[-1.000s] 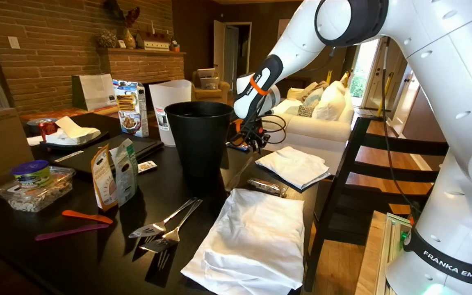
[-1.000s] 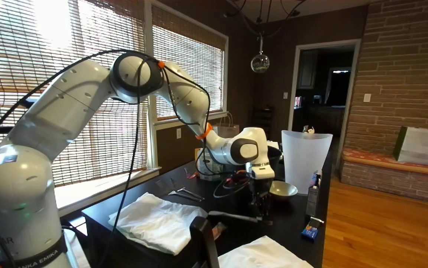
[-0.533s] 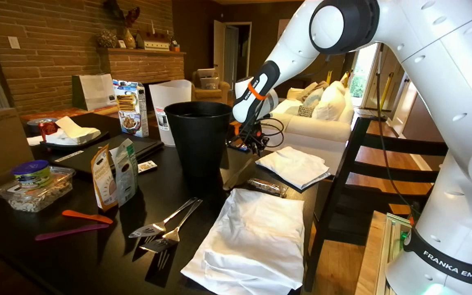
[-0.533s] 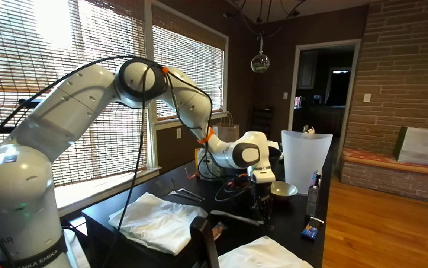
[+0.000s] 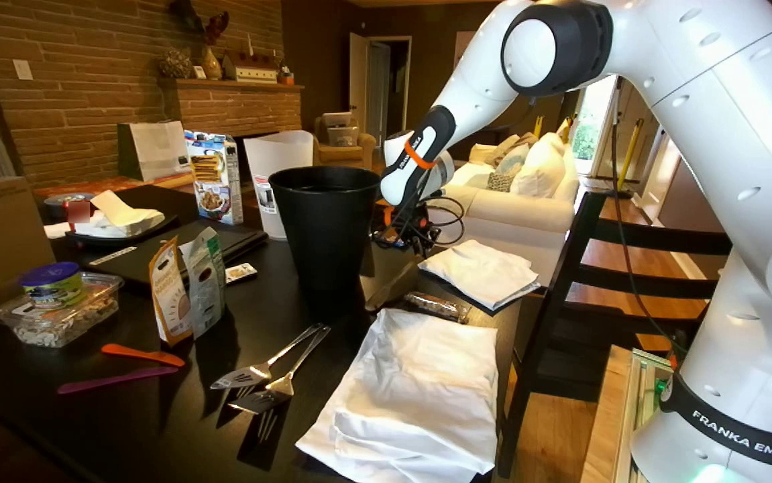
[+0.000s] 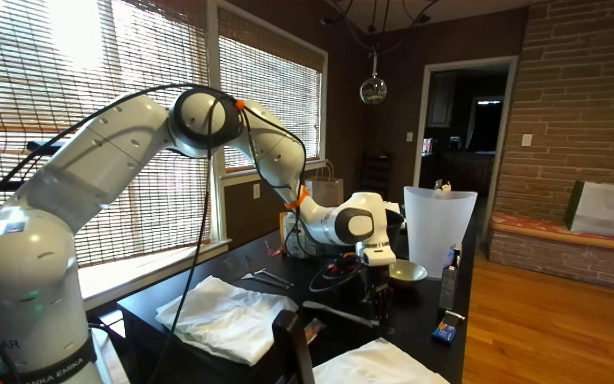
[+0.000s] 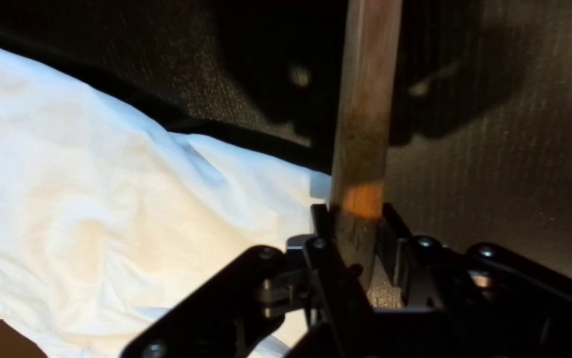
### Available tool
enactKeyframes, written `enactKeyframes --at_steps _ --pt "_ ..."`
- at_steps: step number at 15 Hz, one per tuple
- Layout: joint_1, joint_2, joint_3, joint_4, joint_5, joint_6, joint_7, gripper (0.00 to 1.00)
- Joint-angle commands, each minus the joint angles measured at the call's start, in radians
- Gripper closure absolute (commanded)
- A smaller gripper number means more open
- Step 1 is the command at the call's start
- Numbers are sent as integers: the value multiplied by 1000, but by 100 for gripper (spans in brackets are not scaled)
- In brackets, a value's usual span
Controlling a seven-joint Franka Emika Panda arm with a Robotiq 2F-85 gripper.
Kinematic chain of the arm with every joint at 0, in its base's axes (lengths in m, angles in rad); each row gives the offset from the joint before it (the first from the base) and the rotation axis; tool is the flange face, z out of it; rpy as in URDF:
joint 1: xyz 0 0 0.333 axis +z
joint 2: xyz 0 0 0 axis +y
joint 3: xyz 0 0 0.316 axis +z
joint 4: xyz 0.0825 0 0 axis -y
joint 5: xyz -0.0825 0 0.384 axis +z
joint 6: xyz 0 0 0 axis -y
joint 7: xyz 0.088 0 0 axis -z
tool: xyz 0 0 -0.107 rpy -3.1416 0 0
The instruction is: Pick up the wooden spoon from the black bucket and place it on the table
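Your black metal gripper (image 5: 422,249) touches the long brown wooden spoon (image 5: 390,286); the tall round black bucket (image 5: 324,231) stands near it.

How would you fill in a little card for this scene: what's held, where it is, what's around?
Holding: the gripper, closed on the handle of the wooden spoon
Place: outside the black bucket, at or just above the dark table; contact unclear
Standing upright: black bucket, white bin
Lying flat: white cloth, orange utensil, purple utensil

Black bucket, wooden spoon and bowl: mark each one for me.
Black bucket (image 5: 326,228), in an exterior view: middle of its outer wall.
Wooden spoon (image 7: 367,107), in the wrist view: on its straight shaft.
Bowl (image 6: 409,271), in an exterior view: its inner surface.
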State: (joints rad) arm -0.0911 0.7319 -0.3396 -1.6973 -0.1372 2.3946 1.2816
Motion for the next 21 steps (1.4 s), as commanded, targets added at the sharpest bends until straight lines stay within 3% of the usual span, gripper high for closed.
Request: enactKeyframes --at_steps 1,7,9,10,11,17,18,21 --pt "3 19 -10 16 0 5 1 92" --pt "3 21 -11 9 -5 -1 -13 86" --pt "4 24 -14 9 -6 -1 -14 75" --pt "4 26 -15 10 -6 -2 -15 56" --pt "3 27 -16 11 -6 -3 -17 46" --pt "5 -16 -10 -2 -2 -26 -50 6" --pt "9 -32 -9 -12 -4 -30 -59 1" --pt "8 -71 0 -20 -9 -58 -114 0"
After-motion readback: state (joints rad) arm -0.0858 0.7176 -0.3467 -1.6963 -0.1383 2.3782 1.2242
